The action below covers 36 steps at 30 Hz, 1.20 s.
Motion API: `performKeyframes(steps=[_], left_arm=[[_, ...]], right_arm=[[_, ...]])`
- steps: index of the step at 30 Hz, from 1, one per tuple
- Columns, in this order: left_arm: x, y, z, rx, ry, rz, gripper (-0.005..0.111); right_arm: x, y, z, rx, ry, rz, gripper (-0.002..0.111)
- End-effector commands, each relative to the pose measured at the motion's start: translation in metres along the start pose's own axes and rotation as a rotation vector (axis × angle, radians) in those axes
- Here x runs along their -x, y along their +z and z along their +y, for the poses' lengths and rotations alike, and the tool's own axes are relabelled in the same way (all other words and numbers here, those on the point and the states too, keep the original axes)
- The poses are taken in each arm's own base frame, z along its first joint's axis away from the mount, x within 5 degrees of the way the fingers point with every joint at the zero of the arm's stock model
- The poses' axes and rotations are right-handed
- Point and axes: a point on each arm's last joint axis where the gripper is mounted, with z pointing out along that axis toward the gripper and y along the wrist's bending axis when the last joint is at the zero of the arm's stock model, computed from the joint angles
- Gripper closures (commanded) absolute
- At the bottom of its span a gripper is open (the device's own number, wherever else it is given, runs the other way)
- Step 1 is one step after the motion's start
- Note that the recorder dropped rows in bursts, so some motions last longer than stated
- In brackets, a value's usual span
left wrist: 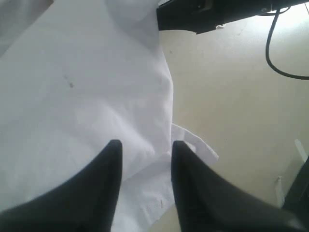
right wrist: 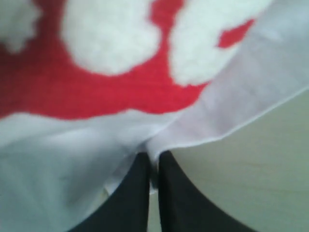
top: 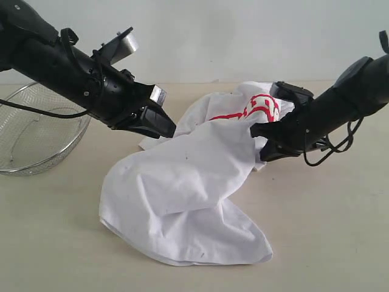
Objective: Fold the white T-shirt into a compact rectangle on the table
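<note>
White cotton short-sleeved T-shirt (top: 182, 194) is lying crumpled on the pale beige matte table (top: 328, 243). My right gripper (right wrist: 153, 162) is pinching its edge, fingers shut; the left gripper (left wrist: 145, 147) is hovering at the cloth, fingers half parted, clamping nothing visible. I'm thinking the left needs a matching edge before lifting.

Lighting: bright, even and diffuse, falling from above.
Shadows: soft pale grey, close under the lower edge of the white T-shirt (top: 182, 201) on the table (top: 328, 243).
Glare: small highlights on a metal fitting (top: 126, 44) and along the wire bowl (top: 30, 140).
Exposure: shirt folds nearly washed out.
Focus: exterior view fairly sharp. Left wrist view soft, with the left gripper (left wrist: 147, 143) blurred. Right wrist view heavily blurred, with the red print (right wrist: 96, 92) fuzzy-edged.
</note>
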Motion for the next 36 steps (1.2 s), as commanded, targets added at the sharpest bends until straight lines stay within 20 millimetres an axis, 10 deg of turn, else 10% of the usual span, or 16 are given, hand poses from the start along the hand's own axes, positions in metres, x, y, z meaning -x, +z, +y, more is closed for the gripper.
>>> performKeyframes(steps=[1, 14, 22, 36], left_arm=[[0.001, -0.002, -0.004, -0.008, 0.008, -0.008, 0.074], [0.001, -0.002, -0.003, -0.005, 0.007, -0.013, 0.074], [0.001, -0.002, -0.004, -0.009, 0.004, -0.014, 0.074], [0.002, -0.002, -0.003, -0.005, 0.004, -0.018, 0.074]], right_arm=[[0.006, -0.021, -0.016, -0.02, 0.024, -0.033, 0.108], [0.002, -0.026, -0.01, 0.024, -0.083, 0.019, 0.106], [0.003, -0.021, -0.002, 0.024, -0.133, 0.012, 0.062], [0.005, -0.021, -0.002, 0.014, -0.106, -0.018, 0.063]])
